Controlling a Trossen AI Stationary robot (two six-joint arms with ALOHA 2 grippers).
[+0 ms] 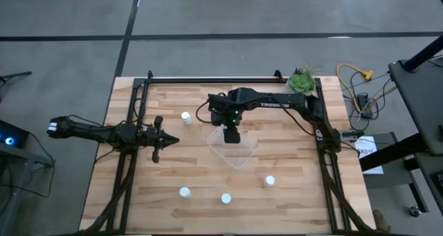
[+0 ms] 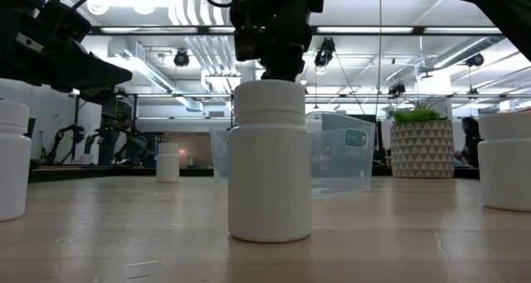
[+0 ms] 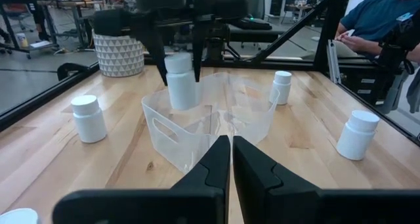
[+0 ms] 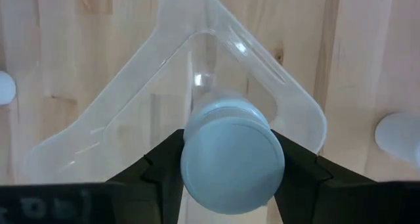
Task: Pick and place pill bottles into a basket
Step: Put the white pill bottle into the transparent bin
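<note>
My right gripper (image 1: 232, 133) is shut on a white pill bottle (image 3: 180, 83) over the clear plastic basket (image 1: 239, 151), which stands on the table's middle. The bottle's base is about level with the basket's rim. Other white bottles stand upright on the wood: one far left of the basket (image 1: 185, 116), two near the front edge (image 1: 185, 192) (image 1: 225, 198) and one at the near right (image 1: 270, 181). My left gripper (image 1: 165, 140) is shut and empty, left of the basket, pointing at it. My right gripper pinches the bottle's capped top (image 4: 233, 155) between its two fingers, one finger (image 4: 164, 161) on each side of it. The fingers come from above, pointing down. The bottle hangs upright below them, clear of the table, over the inside of the basket.
A pale patterned pot with a green plant (image 1: 302, 80) stands at the far right corner. Black frame rails (image 1: 131, 118) run along the table's left and right sides. In the low view one bottle (image 2: 270, 163) stands close in front. A seated person (image 3: 380, 20) shows beyond the table.
</note>
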